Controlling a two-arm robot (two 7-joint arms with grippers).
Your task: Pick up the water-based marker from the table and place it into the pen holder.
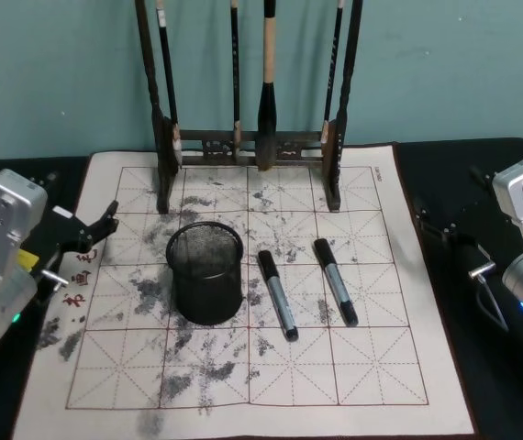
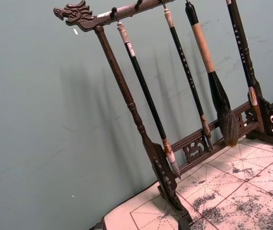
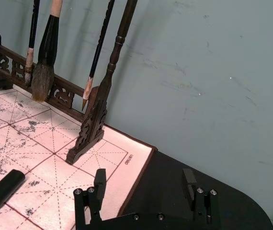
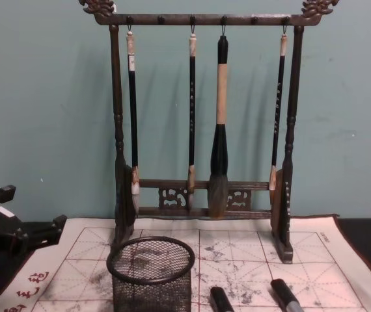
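**Left gripper** [image 1: 104,229]: fingers apart, empty, at the left edge of the mat [image 1: 381,367]. **Right gripper** [image 3: 144,175]: likewise spread and empty, over the counter [image 1: 505,394] just off the mat's right edge. **Centre:** holder [image 1: 205,293] upright on the mat. To its right lie two markers side by side (neither touching it). The marker [image 1: 277,295] is just beside the holder, and the second marker [image 1: 335,281] is farther right. **Rear:** rack [image 1: 243,139] with four hanging brushes [image 4: 219,130].

Marker [image 1: 277,295] flat just beside upright pen holder [image 1: 205,295]
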